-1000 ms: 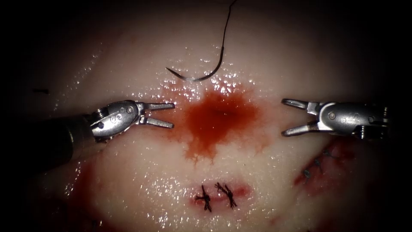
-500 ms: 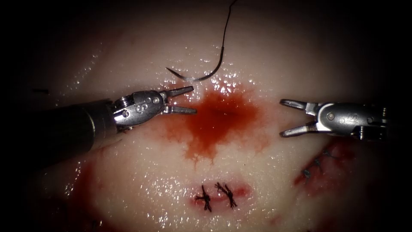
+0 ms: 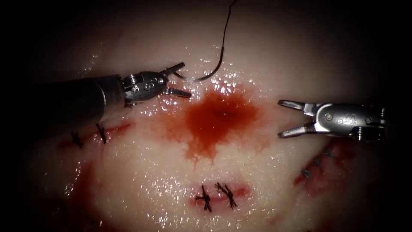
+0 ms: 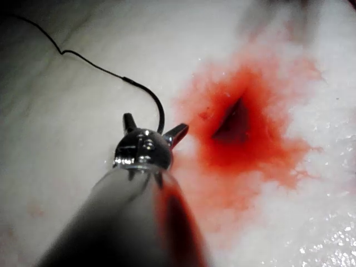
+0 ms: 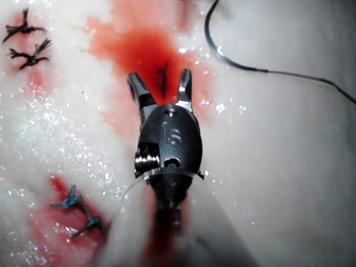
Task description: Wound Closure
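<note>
Both pincers [image 3: 179,80] [image 3: 284,119] agape beside needle [image 3: 201,76]

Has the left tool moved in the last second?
Yes. The left tool has moved up and rightward from beside the red fluid to the needle, jaws open.

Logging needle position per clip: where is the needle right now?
In the endoscope view the needle lies on the tissue above the red fluid, its tip end between the left tool's open jaws, not visibly gripped.

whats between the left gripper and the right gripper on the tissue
In the endoscope view, the dark red fluid patch around the open cut lies between the open left gripper and open right gripper.
</note>
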`<state>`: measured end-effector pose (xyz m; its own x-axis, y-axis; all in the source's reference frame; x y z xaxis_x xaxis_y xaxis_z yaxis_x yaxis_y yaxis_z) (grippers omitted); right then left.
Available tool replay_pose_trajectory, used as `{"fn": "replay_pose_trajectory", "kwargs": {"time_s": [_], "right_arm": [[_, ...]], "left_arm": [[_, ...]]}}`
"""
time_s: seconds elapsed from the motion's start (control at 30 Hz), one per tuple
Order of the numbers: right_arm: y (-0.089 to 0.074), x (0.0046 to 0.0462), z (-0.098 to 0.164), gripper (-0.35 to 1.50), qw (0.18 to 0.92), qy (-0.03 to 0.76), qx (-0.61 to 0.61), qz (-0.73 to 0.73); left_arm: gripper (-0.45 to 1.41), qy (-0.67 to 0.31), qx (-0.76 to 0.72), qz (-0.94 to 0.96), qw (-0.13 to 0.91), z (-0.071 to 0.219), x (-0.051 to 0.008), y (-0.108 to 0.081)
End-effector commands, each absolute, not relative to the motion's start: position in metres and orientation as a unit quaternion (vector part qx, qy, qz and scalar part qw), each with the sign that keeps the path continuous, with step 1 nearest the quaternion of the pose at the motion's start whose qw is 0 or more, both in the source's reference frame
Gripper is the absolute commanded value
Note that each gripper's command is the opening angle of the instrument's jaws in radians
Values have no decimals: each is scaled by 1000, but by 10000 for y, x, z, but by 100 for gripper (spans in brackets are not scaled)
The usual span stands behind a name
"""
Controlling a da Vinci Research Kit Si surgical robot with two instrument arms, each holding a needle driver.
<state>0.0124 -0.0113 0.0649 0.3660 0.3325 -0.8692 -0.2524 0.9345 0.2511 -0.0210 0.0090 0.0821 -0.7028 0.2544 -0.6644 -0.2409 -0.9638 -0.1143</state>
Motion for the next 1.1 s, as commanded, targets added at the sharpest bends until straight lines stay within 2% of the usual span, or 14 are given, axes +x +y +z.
{"fn": "replay_pose_trajectory", "kwargs": {"time_s": [0.03, 0.3, 0.47, 0.9, 0.97, 1.0, 1.03, 1.1], "right_arm": [[-116, 133, 656, 89, 825, 535, 38, 176], [-118, 135, 655, 89, 826, 535, 40, 174], [-119, 137, 655, 89, 826, 535, 40, 174], [-122, 141, 656, 89, 827, 534, 41, 171], [-122, 141, 656, 89, 827, 534, 41, 171], [-122, 141, 656, 89, 827, 534, 41, 171], [-122, 141, 656, 89, 827, 534, 41, 171], [-122, 141, 656, 89, 827, 534, 41, 171]], "left_arm": [[76, -11, -359, 924, 133, 831, -215, 95], [81, -20, -332, 937, 108, 859, -206, 100], [71, -30, -309, 946, 90, 876, -202, 100], [66, -37, -294, 952, 81, 899, -198, 112], [56, -41, -290, 953, 73, 901, -199, 110], [44, -42, -290, 954, 66, 902, -199, 109], [22, -42, -291, 954, 56, 903, -199, 108], [-3, -43, -297, 953, 41, 903, -201, 106]]}}
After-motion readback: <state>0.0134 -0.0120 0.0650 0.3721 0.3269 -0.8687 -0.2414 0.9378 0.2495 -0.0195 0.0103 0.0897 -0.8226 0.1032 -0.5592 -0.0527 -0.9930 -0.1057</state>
